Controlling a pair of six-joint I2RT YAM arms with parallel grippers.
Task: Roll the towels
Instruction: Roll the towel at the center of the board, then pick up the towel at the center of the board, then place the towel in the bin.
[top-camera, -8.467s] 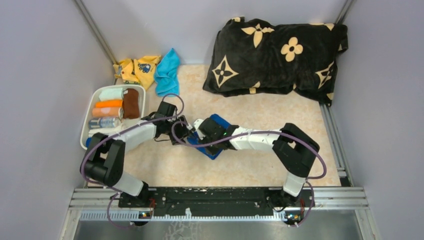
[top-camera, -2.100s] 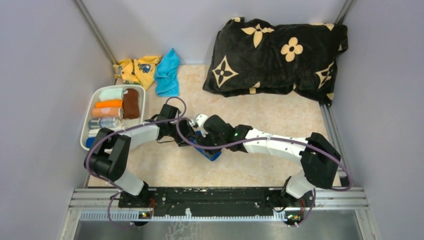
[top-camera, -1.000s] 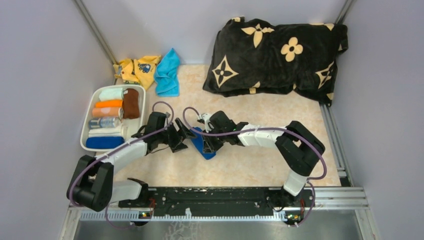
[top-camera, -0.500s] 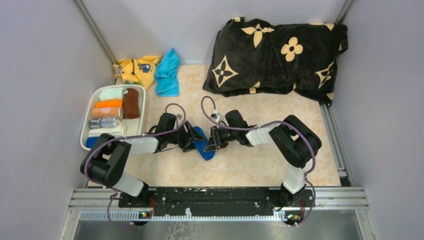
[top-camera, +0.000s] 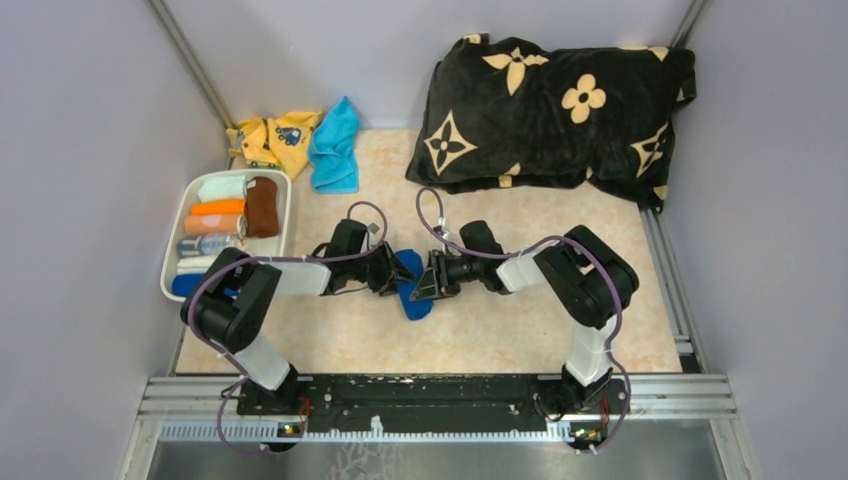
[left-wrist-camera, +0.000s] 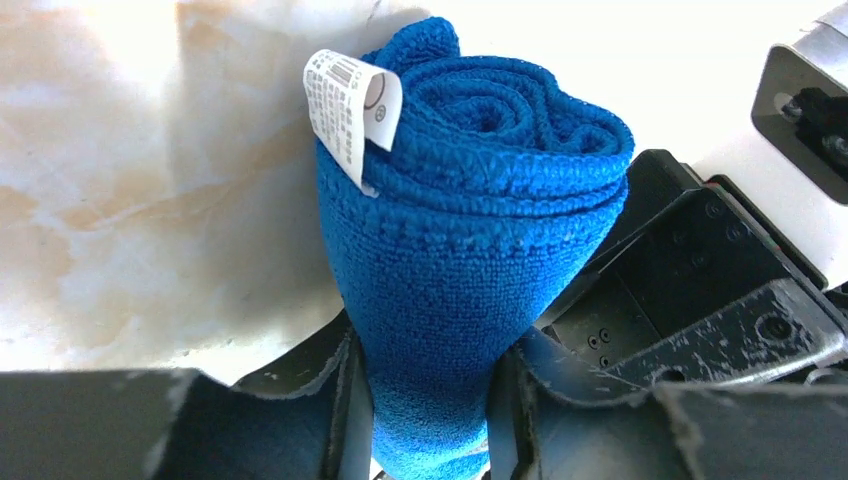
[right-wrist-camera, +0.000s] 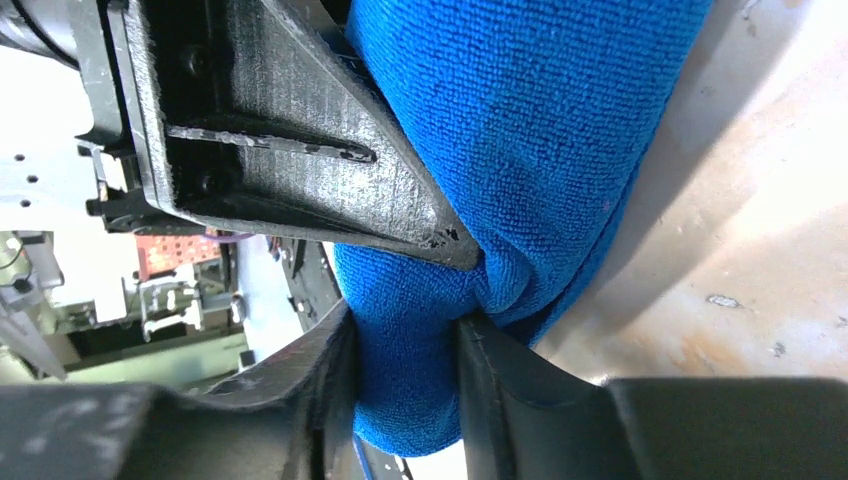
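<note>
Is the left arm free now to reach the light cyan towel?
Probably not yet. The left gripper has its fingers around the rolled dark blue towel, which the right gripper also pinches. The light cyan towel lies uncovered beside the yellow cloth, so after letting go the reach looks likely.

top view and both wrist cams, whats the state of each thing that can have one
dark royal blue towel, rolled up, held off both sides
left jaws, shut on the dark royal blue towel
right jaws, shut on the dark royal blue towel
light cyan towel, unrolled, crumpled
brown towel, rolled, in the bin
white plastic bin, holding several rolled cloths
yellow printed cloth, crumpled in the far left corner
black cushion with beige flowers, propped against the back wall
</note>
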